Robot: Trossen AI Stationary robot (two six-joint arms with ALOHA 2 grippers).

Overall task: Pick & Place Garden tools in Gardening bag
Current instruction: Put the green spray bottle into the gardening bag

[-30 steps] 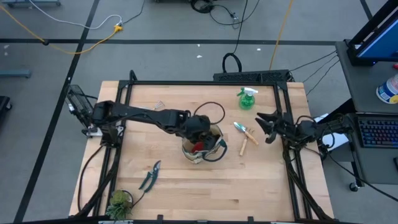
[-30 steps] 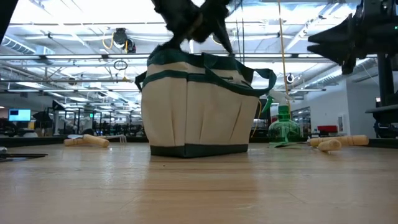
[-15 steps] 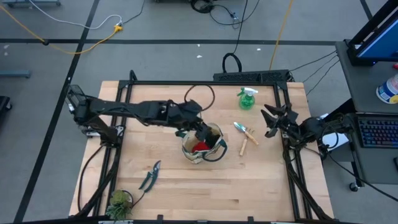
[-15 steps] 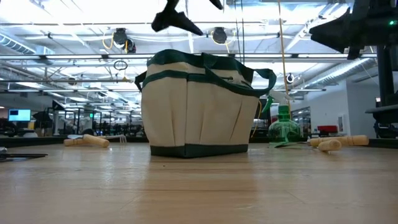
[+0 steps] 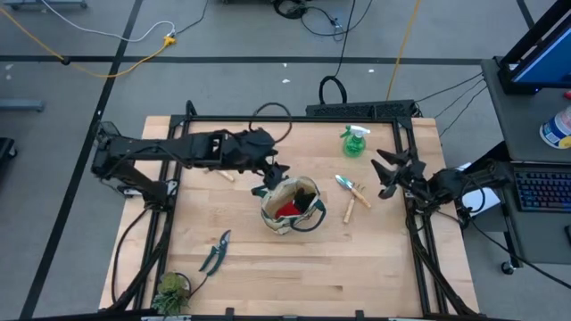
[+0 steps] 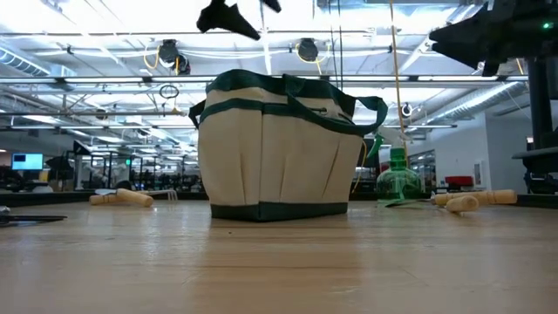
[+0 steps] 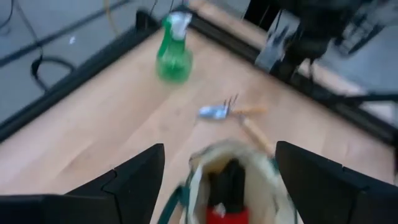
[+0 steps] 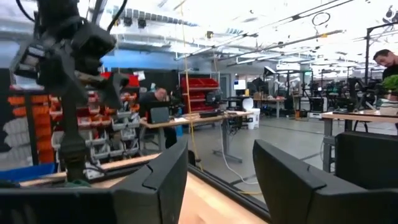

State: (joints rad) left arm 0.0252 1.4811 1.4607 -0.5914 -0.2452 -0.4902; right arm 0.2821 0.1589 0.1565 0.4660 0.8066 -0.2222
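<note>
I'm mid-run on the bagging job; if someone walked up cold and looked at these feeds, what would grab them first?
Probably the gardening bag standing mid-table, with something red showing inside it. Next, the left gripper, open and empty, raised just beside the bag's rim. Then the loose tools: a green spray bottle at the far edge, wooden-handled tools beside the bag near the right gripper, and pruning shears at the near left.

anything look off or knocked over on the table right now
Nothing stands out. The gardening bag stands upright mid-table with the red glove inside. The spray bottle is upright; the trowel and fork and the shears lie flat on the wood, not yet bagged. The left gripper is open and empty beside the bag.
</note>
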